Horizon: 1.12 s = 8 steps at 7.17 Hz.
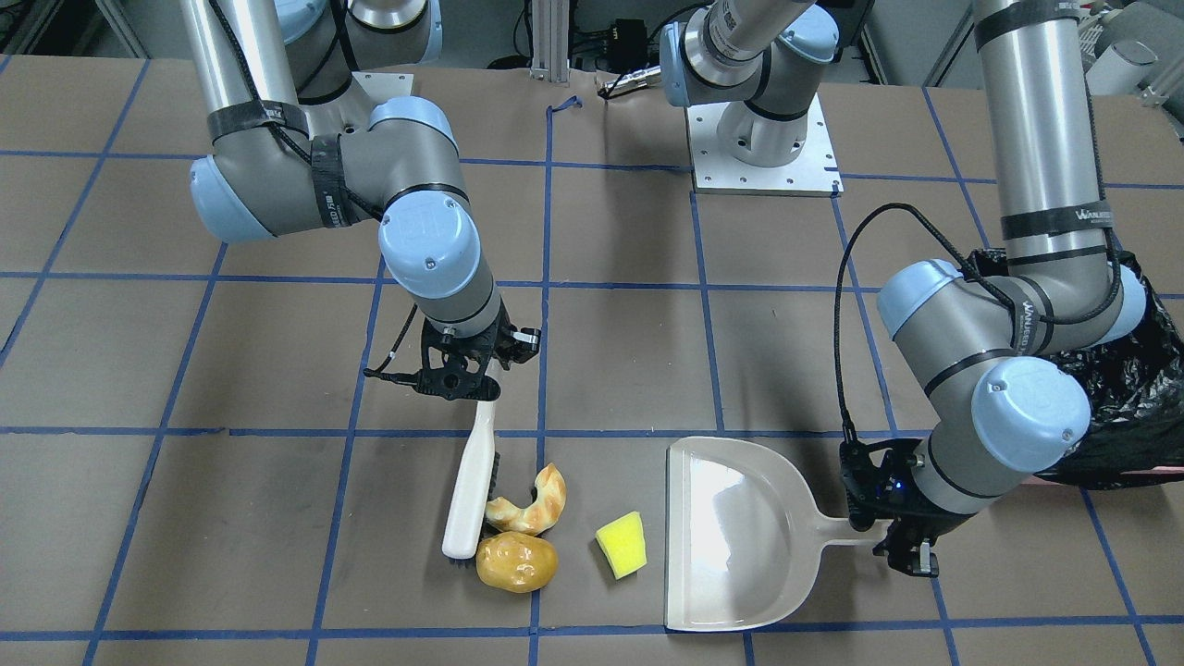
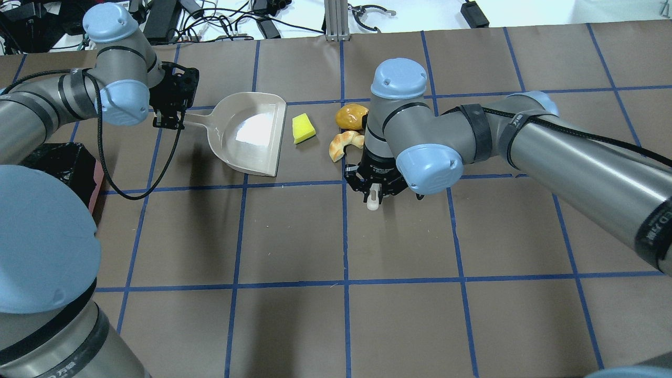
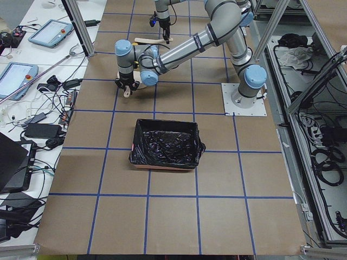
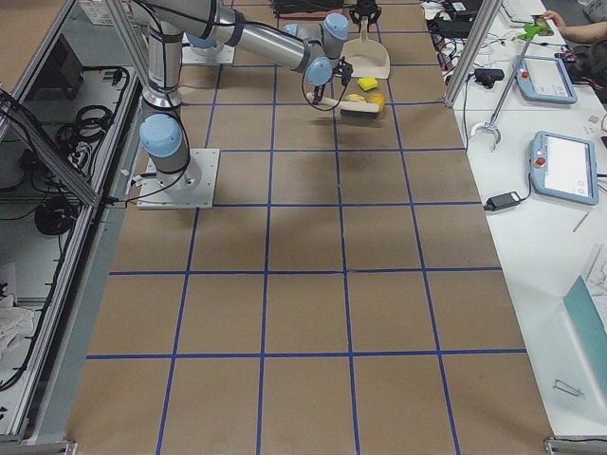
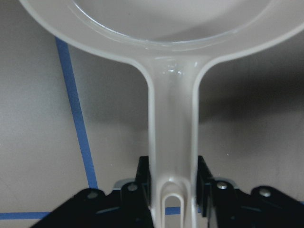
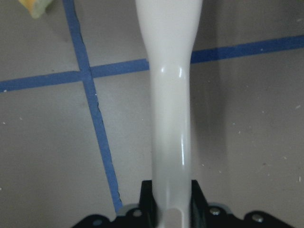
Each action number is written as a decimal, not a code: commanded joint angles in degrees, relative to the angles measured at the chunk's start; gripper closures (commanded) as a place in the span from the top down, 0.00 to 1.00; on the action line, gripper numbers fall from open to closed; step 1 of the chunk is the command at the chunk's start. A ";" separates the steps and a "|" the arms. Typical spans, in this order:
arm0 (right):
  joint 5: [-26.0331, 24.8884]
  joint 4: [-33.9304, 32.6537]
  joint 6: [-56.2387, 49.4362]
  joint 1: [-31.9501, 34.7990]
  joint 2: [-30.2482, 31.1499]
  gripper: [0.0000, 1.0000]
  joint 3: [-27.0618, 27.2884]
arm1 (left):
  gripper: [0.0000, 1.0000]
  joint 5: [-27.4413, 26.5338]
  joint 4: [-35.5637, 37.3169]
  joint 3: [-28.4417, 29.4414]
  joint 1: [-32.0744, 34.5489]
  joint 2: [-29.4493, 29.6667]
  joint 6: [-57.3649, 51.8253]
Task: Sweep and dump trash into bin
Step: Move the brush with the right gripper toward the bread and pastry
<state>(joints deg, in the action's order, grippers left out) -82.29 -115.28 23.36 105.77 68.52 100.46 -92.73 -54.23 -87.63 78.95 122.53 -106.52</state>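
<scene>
The brown table (image 1: 231, 518) holds everything. The bin (image 3: 165, 143), with its black bag, sits near the left claw (image 1: 895, 546), on the side away from the dustpan's open mouth. I think it is kept close so the claw has only a short way to carry the pan.

The beige dustpan (image 1: 740, 527) lies flat on the table. The left claw is squeezed tight on the end of its handle, one finger on each side. The pan's wide mouth points away from this claw, toward the trash and the right claw (image 1: 479, 381). Flat and low like that, things can slide in. Nothing is in it yet.

The right claw is clamped on the top end of the white brush (image 1: 470, 486). The brush reaches out from this claw, away from the robot, with its dark bristles down by the table. It is on the far side of the trash from the pan, so a push should send the trash toward the pan.

The golden-brown lump (image 1: 516, 561) sits by the brush tip, far out from the right claw, and seems to touch the brush. The curved tan piece (image 1: 536, 504) is just beside the bristles, nearer that claw. The yellow sponge wedge (image 1: 622, 544), the smallest, lies between those two and the pan's mouth.
</scene>
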 commanded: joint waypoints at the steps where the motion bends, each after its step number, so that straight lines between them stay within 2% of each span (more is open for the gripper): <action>1: 0.02 -0.29 2.04 0.49 -1.64 0.00 -1.84 | 0.07 0.00 0.00 0.00 0.06 0.07 0.00; 5: 0.29 -1.88 5.37 3.04 -2.42 0.00 -2.37 | 0.07 0.00 0.00 0.00 0.06 -0.01 0.00; 8: 0.29 -1.88 12.57 7.60 -6.90 0.00 -7.90 | 0.07 0.00 0.00 0.00 0.06 -0.01 0.00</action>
<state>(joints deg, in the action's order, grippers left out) -82.00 -117.13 33.11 111.53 63.37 94.54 -92.72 -54.23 -87.63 79.01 122.55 -106.52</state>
